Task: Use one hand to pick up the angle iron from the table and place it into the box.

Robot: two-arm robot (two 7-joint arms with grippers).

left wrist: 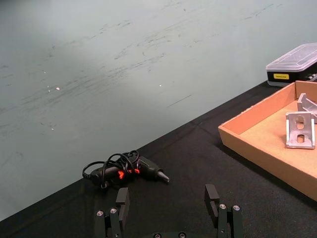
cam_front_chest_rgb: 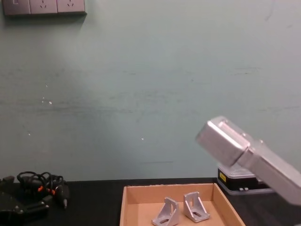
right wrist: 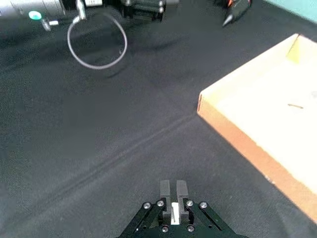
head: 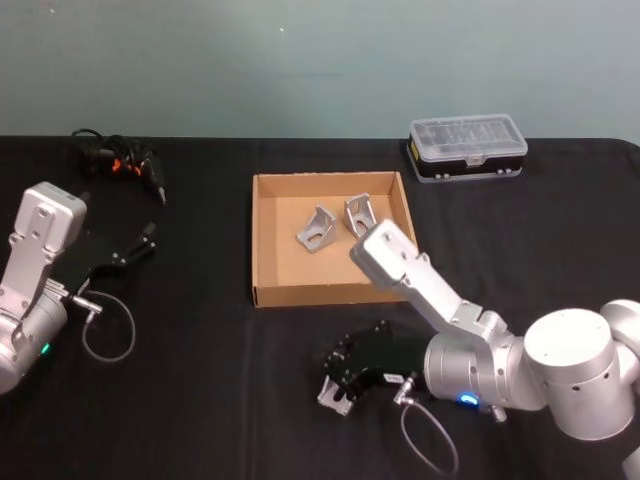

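Observation:
My right gripper (head: 338, 385) hangs low over the black table (head: 200, 350), in front of the cardboard box (head: 330, 178). Its fingers are shut on a small silver angle iron (head: 329, 397), which appears as a pale sliver (right wrist: 175, 212) between the pads in the right wrist view. The box's near corner (right wrist: 247, 134) lies ahead of this gripper (right wrist: 175, 186). Inside the box rest two angle irons (head: 316, 230) (head: 358, 213), also visible from the chest (cam_front_chest_rgb: 167, 212) (cam_front_chest_rgb: 195, 207). My left gripper (head: 148, 240) is parked at the table's left, fingers open (left wrist: 167, 198).
A clear-lidded plastic case (head: 467, 148) stands behind the box to the right. A black tool with a coiled cable (head: 120, 160) lies at the back left. A loose cable loop (head: 108, 330) hangs by the left arm.

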